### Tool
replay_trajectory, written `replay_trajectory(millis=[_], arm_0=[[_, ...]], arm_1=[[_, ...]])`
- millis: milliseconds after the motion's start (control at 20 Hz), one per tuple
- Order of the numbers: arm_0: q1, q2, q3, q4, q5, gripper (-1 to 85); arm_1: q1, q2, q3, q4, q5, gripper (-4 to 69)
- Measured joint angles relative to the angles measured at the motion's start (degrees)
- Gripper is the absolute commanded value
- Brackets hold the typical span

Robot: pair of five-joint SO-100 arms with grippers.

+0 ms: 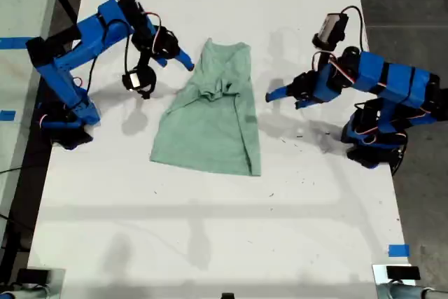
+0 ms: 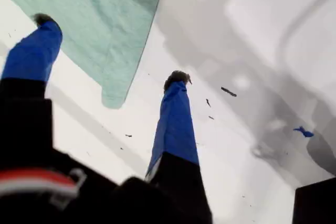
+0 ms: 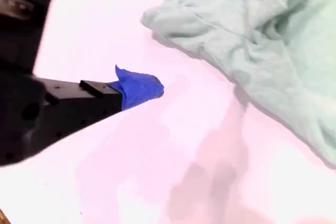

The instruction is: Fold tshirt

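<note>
The pale mint-green tshirt (image 1: 213, 113) lies mid-table, partly folded into a narrow shape, with a bunched ridge across its upper half. My first gripper (image 1: 283, 98) hovers open just off the shirt's edge on the exterior view's right, not touching it. In the first wrist view its two blue fingers (image 2: 176, 124) stand wide apart with the flat cloth (image 2: 89, 14) beyond them. My second gripper (image 1: 178, 62) is open at the shirt's far corner on the exterior view's left. The second wrist view shows one blue fingertip (image 3: 139, 87) over bare table beside the rumpled cloth (image 3: 262, 35).
The white table (image 1: 210, 222) is bounded by dark floor on the exterior view's right. A blue tape mark (image 1: 397, 250) sits near its front corner on that side. Small dark specks (image 2: 228, 92) lie on the table by my first gripper. Both arm bases stand at the table's sides.
</note>
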Motion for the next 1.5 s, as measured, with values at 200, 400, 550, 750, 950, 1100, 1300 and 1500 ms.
replay_trajectory(millis=[200, 400, 550, 750, 950, 1100, 1300, 1500], arm_0=[[13.8, 14.1, 24.1, -2.5, -15.7, 25.2], [21.9, 18.9, 30.3, -2.8, -25.6, 20.3], [23.3, 20.7, 30.5, -2.5, -27.1, 23.6], [23.7, 20.7, 30.5, -2.5, -27.3, 23.1], [24.3, 20.7, 30.5, -2.8, -27.3, 22.6], [24.5, 20.7, 30.5, -3.2, -28.2, 22.5], [25.4, 20.7, 30.5, -3.3, -28.9, 22.2], [25.9, 20.8, 30.7, -3.6, -29.4, 21.8]], arm_1=[[-6.6, 1.0, 0.0, 2.1, 4.3, 36.3], [-12.7, 0.8, 0.0, 2.1, 8.9, 35.8], [-16.7, -3.4, -0.1, 2.1, 11.6, 37.3], [-20.8, -14.7, -5.0, -0.8, 14.6, 38.2], [-23.5, -30.9, -10.7, -7.1, 16.9, 38.3], [-25.0, -42.5, -13.7, -12.0, 18.5, 36.0], [-26.0, -52.5, -15.6, -18.7, 20.6, 6.1], [-26.7, -54.0, -18.1, -21.7, 22.0, -1.5]])
